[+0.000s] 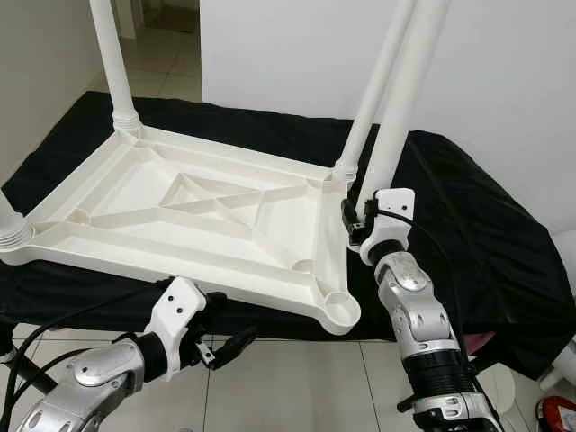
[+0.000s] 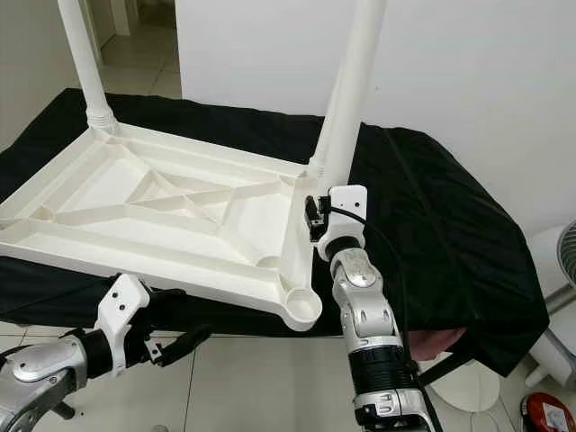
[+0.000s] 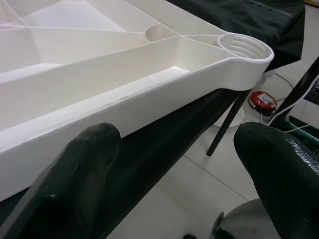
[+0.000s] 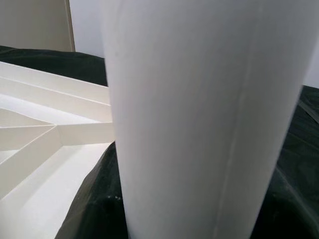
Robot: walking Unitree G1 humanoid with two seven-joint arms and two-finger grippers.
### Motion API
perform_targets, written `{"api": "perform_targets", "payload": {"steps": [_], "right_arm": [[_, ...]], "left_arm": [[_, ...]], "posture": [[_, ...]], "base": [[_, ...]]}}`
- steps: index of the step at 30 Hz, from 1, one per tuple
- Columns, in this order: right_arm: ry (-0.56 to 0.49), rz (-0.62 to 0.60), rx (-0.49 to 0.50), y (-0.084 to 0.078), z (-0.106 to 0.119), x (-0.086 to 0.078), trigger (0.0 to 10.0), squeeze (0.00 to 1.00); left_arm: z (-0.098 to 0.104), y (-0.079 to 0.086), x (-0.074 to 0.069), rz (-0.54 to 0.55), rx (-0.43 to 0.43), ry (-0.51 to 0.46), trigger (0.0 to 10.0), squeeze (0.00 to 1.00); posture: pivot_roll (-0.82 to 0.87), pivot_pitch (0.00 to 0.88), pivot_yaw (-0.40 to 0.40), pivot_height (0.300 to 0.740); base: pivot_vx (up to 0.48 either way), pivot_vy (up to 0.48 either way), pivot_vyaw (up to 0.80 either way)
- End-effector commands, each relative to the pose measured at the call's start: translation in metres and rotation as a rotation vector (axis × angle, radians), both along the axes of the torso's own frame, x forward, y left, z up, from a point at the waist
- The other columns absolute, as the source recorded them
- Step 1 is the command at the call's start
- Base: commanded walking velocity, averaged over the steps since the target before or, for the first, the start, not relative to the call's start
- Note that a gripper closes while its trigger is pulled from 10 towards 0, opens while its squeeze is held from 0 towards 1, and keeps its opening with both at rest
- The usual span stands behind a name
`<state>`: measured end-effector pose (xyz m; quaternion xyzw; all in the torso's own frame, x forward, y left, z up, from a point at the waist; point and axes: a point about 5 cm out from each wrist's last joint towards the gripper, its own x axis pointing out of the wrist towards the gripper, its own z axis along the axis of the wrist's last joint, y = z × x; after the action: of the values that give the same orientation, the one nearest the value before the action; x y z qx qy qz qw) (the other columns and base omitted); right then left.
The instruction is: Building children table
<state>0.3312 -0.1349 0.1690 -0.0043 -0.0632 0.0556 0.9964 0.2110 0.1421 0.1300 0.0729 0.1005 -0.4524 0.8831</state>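
Observation:
A white plastic table top (image 1: 193, 211) lies upside down on a black cloth. Three white legs stand in its corner sockets: far left (image 1: 112, 63), far right (image 1: 373, 90) and near left (image 1: 7, 223). The near right socket (image 1: 341, 309) is empty. My right gripper (image 1: 363, 219) is shut on a loose white leg (image 1: 407, 90) and holds it upright beside the far right corner. This leg (image 4: 199, 119) looms close in the right wrist view. My left gripper (image 1: 232, 324) is open, low under the top's near edge (image 3: 149, 99), touching nothing.
The black cloth (image 1: 477, 225) covers a low surface and hangs over its right end. A white wall rises behind. Tiled floor lies in front. A red object (image 1: 562, 416) and a white fan (image 2: 562, 261) stand at the right.

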Motion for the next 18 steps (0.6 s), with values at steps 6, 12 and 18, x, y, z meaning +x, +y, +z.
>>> {"api": "perform_targets", "payload": {"steps": [6,12,18], "right_arm": [[-0.023,-0.015,-0.01,-0.002,0.006,0.0,10.0,0.0],[-0.028,-0.03,-0.007,-0.004,0.008,-0.001,10.0,0.0],[-0.03,-0.043,-0.007,-0.005,0.009,-0.002,10.0,0.0]], "left_arm": [[0.002,-0.022,-0.006,-0.263,-0.039,0.024,10.0,0.0],[0.003,-0.049,-0.003,-0.299,-0.08,0.0,10.0,0.0],[0.005,-0.063,0.007,-0.29,-0.079,-0.055,10.0,0.0]], "posture": [[0.03,0.0,-0.115,0.74],[0.01,0.0,-0.11,0.74],[-0.01,0.0,-0.104,0.74]], "base": [[0.0,0.0,0.0],[0.0,0.0,0.0],[0.0,0.0,0.0]]}}
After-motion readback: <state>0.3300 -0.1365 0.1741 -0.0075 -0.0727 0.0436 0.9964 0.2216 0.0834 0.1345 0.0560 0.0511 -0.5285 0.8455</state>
